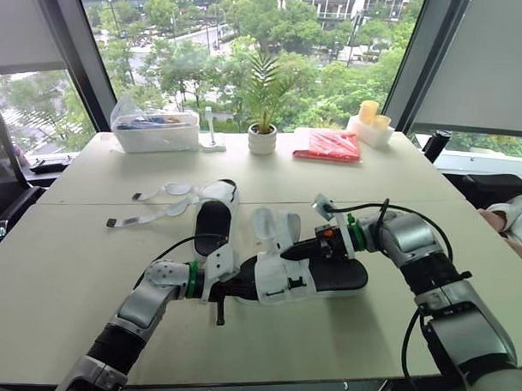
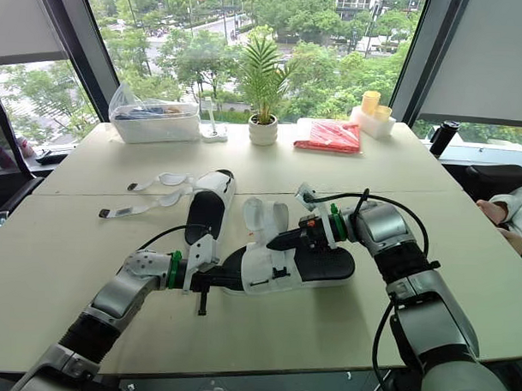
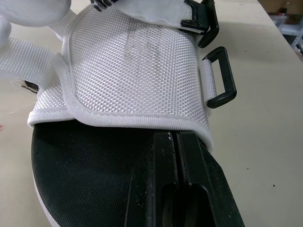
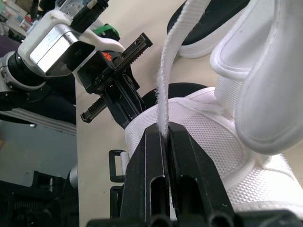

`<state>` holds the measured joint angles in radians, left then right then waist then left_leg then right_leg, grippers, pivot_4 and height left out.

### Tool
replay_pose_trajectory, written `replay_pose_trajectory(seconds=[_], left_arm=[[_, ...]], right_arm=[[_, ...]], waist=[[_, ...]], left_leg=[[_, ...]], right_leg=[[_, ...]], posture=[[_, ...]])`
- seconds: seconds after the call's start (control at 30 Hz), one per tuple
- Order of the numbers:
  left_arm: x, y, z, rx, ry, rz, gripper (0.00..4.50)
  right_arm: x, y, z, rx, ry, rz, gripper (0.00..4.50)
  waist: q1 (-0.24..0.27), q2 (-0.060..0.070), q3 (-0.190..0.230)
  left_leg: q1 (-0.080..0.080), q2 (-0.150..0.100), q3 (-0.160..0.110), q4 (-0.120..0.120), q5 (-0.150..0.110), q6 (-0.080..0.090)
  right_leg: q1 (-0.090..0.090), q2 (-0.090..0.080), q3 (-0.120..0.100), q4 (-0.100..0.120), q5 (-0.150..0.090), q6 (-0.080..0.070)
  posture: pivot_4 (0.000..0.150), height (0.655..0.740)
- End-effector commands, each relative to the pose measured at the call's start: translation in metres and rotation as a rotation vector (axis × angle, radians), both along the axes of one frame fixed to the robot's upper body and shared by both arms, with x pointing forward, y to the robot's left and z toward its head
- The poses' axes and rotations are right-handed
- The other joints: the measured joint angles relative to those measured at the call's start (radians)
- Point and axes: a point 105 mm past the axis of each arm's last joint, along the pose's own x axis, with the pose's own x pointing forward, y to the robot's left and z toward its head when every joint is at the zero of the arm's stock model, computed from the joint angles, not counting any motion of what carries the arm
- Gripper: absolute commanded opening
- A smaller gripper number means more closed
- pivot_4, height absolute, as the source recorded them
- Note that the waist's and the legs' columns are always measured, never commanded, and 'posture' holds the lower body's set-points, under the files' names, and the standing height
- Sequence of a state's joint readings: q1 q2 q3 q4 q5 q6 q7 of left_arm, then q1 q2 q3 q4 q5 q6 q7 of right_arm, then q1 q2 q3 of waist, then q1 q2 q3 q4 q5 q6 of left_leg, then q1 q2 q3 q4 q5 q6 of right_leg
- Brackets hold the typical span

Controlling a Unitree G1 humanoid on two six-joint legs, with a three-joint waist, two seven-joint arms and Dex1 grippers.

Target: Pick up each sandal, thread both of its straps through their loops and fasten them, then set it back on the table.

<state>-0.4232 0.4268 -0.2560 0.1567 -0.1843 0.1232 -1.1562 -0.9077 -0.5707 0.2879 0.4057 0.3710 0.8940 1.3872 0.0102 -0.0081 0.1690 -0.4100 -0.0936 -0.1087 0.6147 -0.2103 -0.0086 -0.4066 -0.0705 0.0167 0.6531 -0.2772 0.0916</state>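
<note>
The worktop has two sandals on it. The far sandal lies flat with its long straps loose, so it is not started. The near sandal sits between my arms. My left end effector is shut and resting on its end. My right end effector is clamped on one white strap. The black loop is empty, so I think most of the job is left.

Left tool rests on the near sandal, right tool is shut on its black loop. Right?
No. The right tool is shut on the white strap, not the black loop, as the right wrist view shows. The left tool does rest on the near sandal.
</note>
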Motion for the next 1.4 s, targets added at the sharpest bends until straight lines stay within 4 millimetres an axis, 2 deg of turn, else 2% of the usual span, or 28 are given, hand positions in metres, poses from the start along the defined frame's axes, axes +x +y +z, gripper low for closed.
replay_pose_trajectory(seconds=[0.03,0.37,0.6,0.83,0.87,0.93,1.03,1.07,1.13,1.17,1.33,1.4], left_arm=[[-0.006,-0.001,-0.007,0.023,0.020,-0.021,0.00],[-0.008,-0.001,-0.007,0.024,0.021,-0.026,0.00],[-0.009,-0.002,-0.008,0.022,0.022,-0.028,0.00],[-0.009,-0.003,-0.008,0.021,0.024,-0.028,0.00],[-0.009,-0.003,-0.008,0.021,0.025,-0.029,0.00],[-0.009,-0.003,-0.008,0.022,0.026,-0.030,0.00],[-0.009,-0.003,-0.008,0.023,0.027,-0.033,0.00],[-0.009,-0.003,-0.008,0.023,0.028,-0.033,0.00],[-0.009,-0.004,-0.008,0.023,0.028,-0.035,0.00],[-0.009,-0.004,-0.008,0.023,0.028,-0.036,0.00],[-0.009,-0.007,-0.009,0.020,0.031,-0.043,0.00],[-0.009,-0.008,-0.009,0.018,0.032,-0.046,0.00]], right_arm=[[-0.005,0.002,0.012,0.034,-0.031,0.022,0.06],[-0.018,0.002,0.012,0.016,-0.098,0.071,0.06],[-0.020,-0.002,0.009,-0.005,-0.136,0.074,0.06],[-0.029,-0.005,-0.001,-0.036,-0.131,0.089,0.06],[-0.030,-0.006,-0.002,-0.041,-0.134,0.084,0.62],[-0.033,-0.008,-0.002,-0.045,-0.135,0.087,1.30],[-0.041,-0.011,0.003,-0.053,-0.149,0.101,2.82],[-0.044,-0.013,0.005,-0.058,-0.158,0.102,3.20],[-0.048,-0.018,0.012,-0.067,-0.178,0.097,4.33],[-0.051,-0.021,0.017,-0.071,-0.192,0.091,4.45],[-0.064,-0.041,0.045,-0.044,-0.213,0.006,4.45],[-0.072,-0.046,0.046,-0.034,-0.193,-0.030,4.45]], waist=[[0.000,0.000,0.000],[0.000,0.000,0.000],[0.000,0.000,0.000],[0.001,0.000,0.000],[0.001,0.000,0.000],[0.001,0.000,0.000],[0.002,0.000,0.000],[0.002,0.000,0.000],[0.003,0.000,0.000],[0.003,0.000,0.000],[0.004,0.000,0.000],[0.006,0.000,0.000]], left_leg=[[0.000,0.000,0.000,0.000,0.000,0.000],[0.000,0.000,0.000,-0.001,0.000,0.000],[0.000,0.000,0.000,0.000,0.000,0.000],[0.000,0.000,0.000,0.000,0.000,0.000],[0.000,0.000,0.000,0.000,0.000,0.000],[0.000,0.000,0.000,0.000,0.000,0.000],[0.000,0.000,0.000,0.000,0.000,0.000],[0.000,0.000,0.000,0.000,0.000,0.000],[0.000,0.000,0.000,0.000,0.000,0.000],[0.000,0.000,0.000,0.000,0.000,0.000],[-0.001,0.000,0.000,0.000,-0.001,0.001],[-0.001,0.000,0.000,0.000,-0.001,0.001]], right_leg=[[0.000,0.000,0.000,0.000,0.000,0.000],[0.000,0.000,0.000,0.000,0.000,0.000],[0.000,0.000,0.000,0.000,0.000,0.000],[0.000,0.000,0.000,-0.001,0.000,0.000],[0.000,0.000,0.000,-0.001,0.000,0.000],[0.000,0.000,0.000,-0.001,0.000,0.000],[0.000,0.000,0.000,-0.001,0.000,0.000],[0.000,0.000,0.000,-0.001,0.000,0.000],[0.000,0.000,0.000,-0.001,0.000,0.000],[0.001,0.000,0.000,-0.001,0.000,0.000],[0.001,-0.001,0.000,-0.003,0.000,0.000],[0.001,-0.001,-0.001,-0.003,0.000,0.000]], posture=[[0.150,0.7400],[0.150,0.7400],[0.150,0.7400],[0.150,0.7400],[0.150,0.7400],[0.150,0.7400],[0.150,0.7400],[0.150,0.7400],[0.150,0.7400],[0.150,0.7400],[0.150,0.7400],[0.150,0.7400]])
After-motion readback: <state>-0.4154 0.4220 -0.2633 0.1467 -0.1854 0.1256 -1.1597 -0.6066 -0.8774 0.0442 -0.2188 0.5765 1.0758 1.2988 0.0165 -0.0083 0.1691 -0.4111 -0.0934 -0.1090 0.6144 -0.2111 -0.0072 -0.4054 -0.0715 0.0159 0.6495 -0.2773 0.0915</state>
